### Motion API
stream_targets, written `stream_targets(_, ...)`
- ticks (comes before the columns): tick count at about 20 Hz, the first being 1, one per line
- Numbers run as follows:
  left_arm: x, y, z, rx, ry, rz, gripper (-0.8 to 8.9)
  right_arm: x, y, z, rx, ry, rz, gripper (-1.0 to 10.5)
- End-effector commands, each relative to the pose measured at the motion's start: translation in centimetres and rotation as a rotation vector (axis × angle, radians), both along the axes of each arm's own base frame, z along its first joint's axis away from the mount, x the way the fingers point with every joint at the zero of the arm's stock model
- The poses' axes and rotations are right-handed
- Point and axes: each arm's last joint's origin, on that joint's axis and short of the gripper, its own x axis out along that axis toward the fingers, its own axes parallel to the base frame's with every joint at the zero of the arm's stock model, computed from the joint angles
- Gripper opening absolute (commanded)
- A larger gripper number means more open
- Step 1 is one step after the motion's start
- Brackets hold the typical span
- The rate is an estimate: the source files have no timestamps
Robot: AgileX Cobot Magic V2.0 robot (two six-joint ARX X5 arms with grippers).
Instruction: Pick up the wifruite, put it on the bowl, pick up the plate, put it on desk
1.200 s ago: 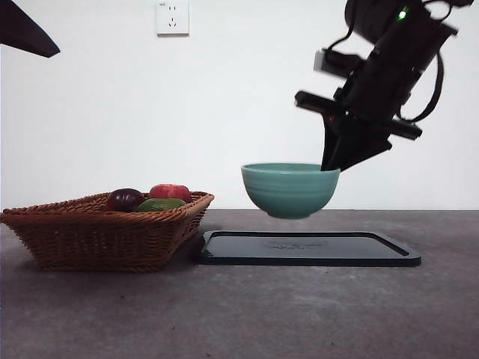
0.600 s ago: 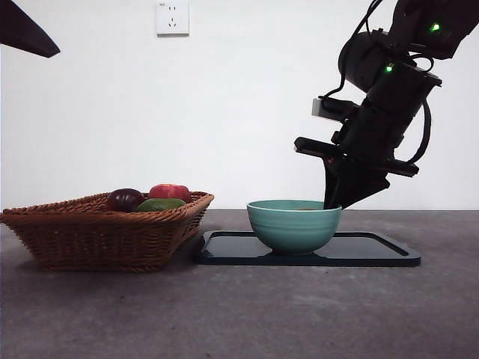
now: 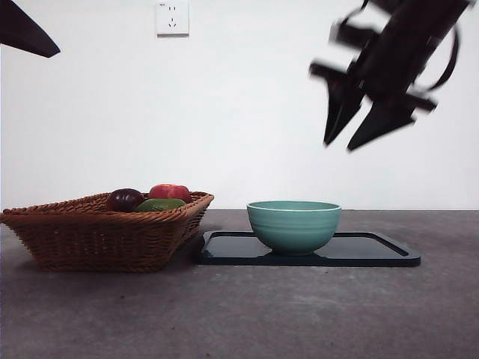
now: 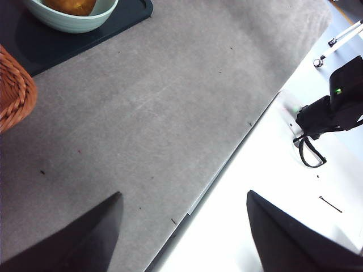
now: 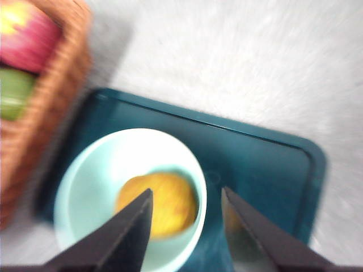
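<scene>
Resting inside the deep mint-teal ridged ceramic bowl [image 5: 131,198] is the small oval brownish-orange wifruite [image 5: 161,205], seen from the right wrist view; the front view hides it below the bowl's rim. The bowl [image 3: 294,224] stands on the flat dark rectangular tray [image 3: 374,250], toward the end nearer the woven brown wicker basket [image 3: 97,232], and the tray lies on the matte grey-brown desk [image 3: 239,314].

The right gripper [image 3: 358,131] hangs above the bowl, clear of it, jaws spread and holding nothing — its outline is blurred in the front view. The left gripper [image 4: 184,226] waits over bare desk near the table's edge, jaws likewise spread and empty.

Judgement: the fruit step looks complete; the plate step appears complete too, if the tray is the plate meant.

Risks noted:
- The tray sits low and flat on the desk — a jaw may fail to get under its thin lip and skid off.
- Lifting the tray by one end would tilt it; the loaded bowl could slide or tip, spilling the wifruite.
- The tray's near end lies just beside the basket, which holds a dark purple fruit [image 3: 124,199], a red fruit [image 3: 170,191] and a green fruit [image 3: 160,204]; a sideways drag could nudge it.
- The bowl's off-centre position leaves the load unbalanced.
</scene>
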Motion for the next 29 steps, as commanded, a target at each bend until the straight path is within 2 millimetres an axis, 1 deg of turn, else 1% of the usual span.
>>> stream_targets(1, 0.1, -0.2, 0.2, -0.004, -0.018, -0.018, 3.43, -2.7, -0.6, 3.5, 0.042, -0.021, 0.059, 2.0)
stream_targets(2, 0.1, -0.2, 0.2, -0.004, -0.018, -0.018, 3.43, -4.5, -1.1, 4.9, 0.064, -0.020, 0.116, 2.0)
stream_targets(4, 0.1, -0.2, 0.2, -0.004, -0.019, -0.018, 3.43, -8.4, -2.3, 7.3, 0.047, -0.046, 0.154, 2.0)
stream_targets(7, 0.1, -0.2, 0.2, -0.004, -0.018, -0.018, 3.43, -13.1, -3.8, 9.6, 0.047, -0.084, 0.175, 2.0)
stream_targets(10, 0.1, -0.2, 0.2, -0.004, -0.019, -0.018, 3.43, -17.1, -5.3, 10.8, 0.061, -0.113, 0.184, 2.0)
stream_targets(13, 0.1, -0.2, 0.2, -0.004, -0.019, -0.018, 3.43, -20.1, -6.2, 11.2, 0.082, -0.109, 0.227, 2.0)
stream_targets(16, 0.1, -0.2, 0.2, -0.004, -0.018, -0.018, 3.43, -22.1, -6.9, 11.0, 0.088, -0.113, 0.243, 2.0)
stream_targets(17, 0.1, -0.2, 0.2, -0.004, -0.018, -0.018, 3.43, -22.6, -7.1, 10.7, 0.090, -0.119, 0.243, 2.0)
stream_targets(19, 0.1, -0.2, 0.2, -0.004, -0.019, -0.018, 3.43, -23.3, -7.4, 9.2, 0.087, -0.112, 0.243, 2.0)
stream_targets(22, 0.1, -0.2, 0.2, -0.004, -0.019, -0.018, 3.43, -23.8, -7.5, 6.5, 0.098, -0.093, 0.243, 2.0)
stream_targets(24, 0.1, -0.2, 0.2, -0.004, -0.019, -0.018, 3.43, -24.0, -7.4, 5.1, 0.144, -0.064, 0.290, 2.0)
stream_targets(26, 0.1, -0.2, 0.2, -0.004, -0.019, -0.018, 3.43, -23.9, -7.3, 4.5, 0.158, -0.040, 0.308, 2.0)
stream_targets(29, 0.1, -0.2, 0.2, -0.004, -0.019, -0.018, 3.43, -23.8, -7.3, 4.5, 0.159, -0.048, 0.307, 2.0)
